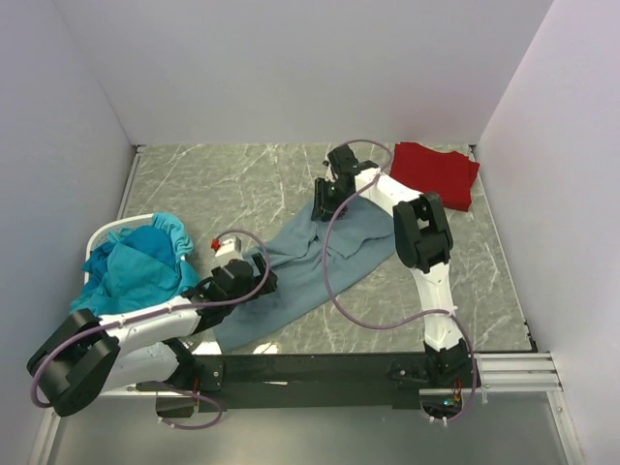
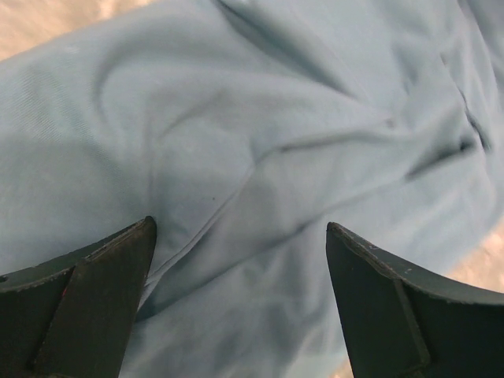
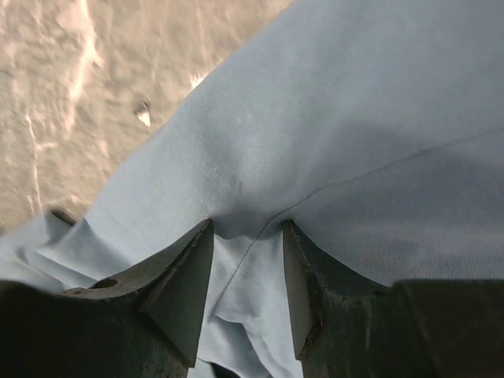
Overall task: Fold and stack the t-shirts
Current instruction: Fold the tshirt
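Note:
A dusty slate-blue t-shirt (image 1: 300, 260) lies crumpled in a diagonal strip across the marble table. My right gripper (image 1: 325, 198) is at its far end. In the right wrist view, a bunched fold of the shirt (image 3: 354, 118) sits loosely between the part-open jaws of the right gripper (image 3: 248, 224). My left gripper (image 1: 260, 281) hovers over the shirt's near-left part, and the left wrist view shows the left gripper (image 2: 240, 228) wide open above the wrinkled cloth (image 2: 276, 118), holding nothing. A red t-shirt (image 1: 436, 172) lies folded at the back right. Teal t-shirts (image 1: 140, 266) are heaped at the left.
The teal heap rests in a white basket (image 1: 111, 231) at the table's left edge. White walls close in the table on three sides. Bare marble (image 1: 232, 179) shows at the back left. A metal rail (image 1: 513, 368) runs along the near right edge.

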### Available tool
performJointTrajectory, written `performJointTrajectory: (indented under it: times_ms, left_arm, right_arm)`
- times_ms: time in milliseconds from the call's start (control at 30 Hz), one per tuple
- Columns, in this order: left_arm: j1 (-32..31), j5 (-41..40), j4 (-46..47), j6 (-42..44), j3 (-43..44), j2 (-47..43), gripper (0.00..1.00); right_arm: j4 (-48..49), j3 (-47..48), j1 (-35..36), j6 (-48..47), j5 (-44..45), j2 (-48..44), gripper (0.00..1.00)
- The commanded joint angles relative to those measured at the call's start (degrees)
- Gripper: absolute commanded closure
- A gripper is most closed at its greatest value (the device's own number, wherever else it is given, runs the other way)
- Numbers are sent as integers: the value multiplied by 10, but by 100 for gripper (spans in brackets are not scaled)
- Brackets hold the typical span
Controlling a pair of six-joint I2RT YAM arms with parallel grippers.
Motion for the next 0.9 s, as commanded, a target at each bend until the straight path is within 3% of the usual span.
performJointTrajectory:
  times_ms: [0,433,667,867]
  left_arm:
    - [-31,34,-49,-52,-31,-19,5]
    - [-66,47,-103,-90,-60,-149,5]
    - [-66,27,-120,-78,-39,-183,5]
    - [-66,11,-94,-43,-10,-103,4]
  right_arm:
    - [-41,47,2,-14,-10,40,52]
    - [-68,212,3,-9,-60,101,51]
    - [17,118,5,2,-68,11,50]
    - [66,-38,4,1,11,-143,50]
